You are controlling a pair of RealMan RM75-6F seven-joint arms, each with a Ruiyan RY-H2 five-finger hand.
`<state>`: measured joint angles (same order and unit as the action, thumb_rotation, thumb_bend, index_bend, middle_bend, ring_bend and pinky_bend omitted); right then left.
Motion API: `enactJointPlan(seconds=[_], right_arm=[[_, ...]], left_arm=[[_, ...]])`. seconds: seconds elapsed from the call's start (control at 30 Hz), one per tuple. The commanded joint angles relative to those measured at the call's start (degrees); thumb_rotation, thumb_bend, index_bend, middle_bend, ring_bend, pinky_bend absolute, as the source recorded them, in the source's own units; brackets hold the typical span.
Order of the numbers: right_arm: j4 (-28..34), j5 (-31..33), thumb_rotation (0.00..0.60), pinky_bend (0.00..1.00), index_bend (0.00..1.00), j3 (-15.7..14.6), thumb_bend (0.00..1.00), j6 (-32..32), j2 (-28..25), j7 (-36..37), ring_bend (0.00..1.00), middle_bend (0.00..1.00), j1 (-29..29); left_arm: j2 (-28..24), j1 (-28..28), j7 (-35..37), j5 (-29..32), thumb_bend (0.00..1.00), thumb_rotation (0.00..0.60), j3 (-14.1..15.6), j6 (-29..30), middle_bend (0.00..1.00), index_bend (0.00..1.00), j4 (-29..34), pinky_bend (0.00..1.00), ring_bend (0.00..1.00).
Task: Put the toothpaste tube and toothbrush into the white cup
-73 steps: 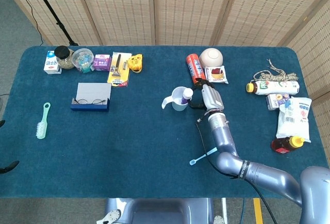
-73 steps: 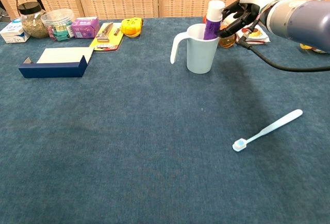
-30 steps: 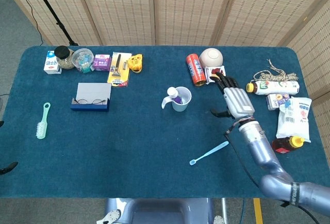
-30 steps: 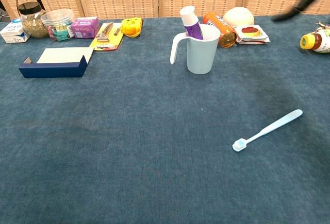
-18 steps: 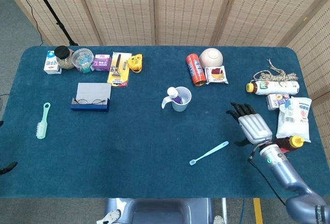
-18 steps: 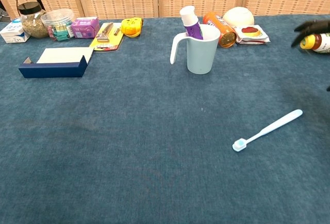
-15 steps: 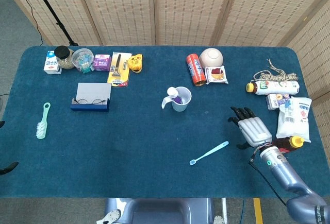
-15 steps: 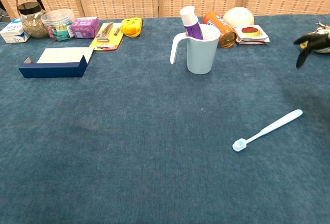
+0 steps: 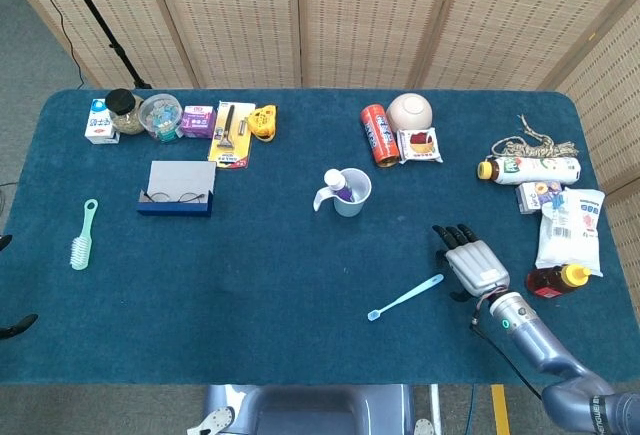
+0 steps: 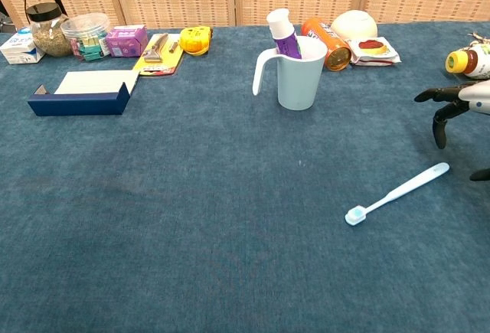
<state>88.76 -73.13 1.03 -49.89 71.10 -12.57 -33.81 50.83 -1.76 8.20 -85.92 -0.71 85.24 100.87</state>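
Head view puts the right hand [image 9: 472, 262], fingers spread and empty, just right of the toothbrush [image 9: 405, 297] handle end (bristles point down-left, away from it).

Even, bright light is falling from overhead onto my table [image 9: 250, 285], and nothing is glaring. Shadows are staying soft and short: the white cup [image 10: 300, 73] is casting only a faint dark patch on the cloth, and my right hand [image 9: 474, 267] is laying a dim smudge beneath itself. The head view is looking sharp across the whole tabletop. In the chest view my fingers [image 10: 439, 130] are showing crisp at the right edge, partly cropped there.
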Motion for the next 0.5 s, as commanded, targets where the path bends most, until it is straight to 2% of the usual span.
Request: enactJointPlan(seconds=[0.03, 0.5], right_arm=[[-0.5, -0.7, 0.6, 0.0, 0.43, 0.0, 0.21, -0.3, 0.7, 0.2, 0.0, 0.0, 0.0], [-2.6, 2.3, 0.6, 0.0, 0.45, 0.1, 0.22, 2.7, 4.4, -3.1, 0.0, 0.0, -1.5]], left_arm=[[0.0, 0.0, -0.1, 0.0, 0.0, 0.6, 0.0, -0.1, 0.0, 0.0, 0.1, 0.0, 0.0], [0.2, -0.2, -0.8, 0.4, 0.0, 0.6, -0.1, -0.4, 0.0, 0.0, 0.2, 0.0, 0.0]])
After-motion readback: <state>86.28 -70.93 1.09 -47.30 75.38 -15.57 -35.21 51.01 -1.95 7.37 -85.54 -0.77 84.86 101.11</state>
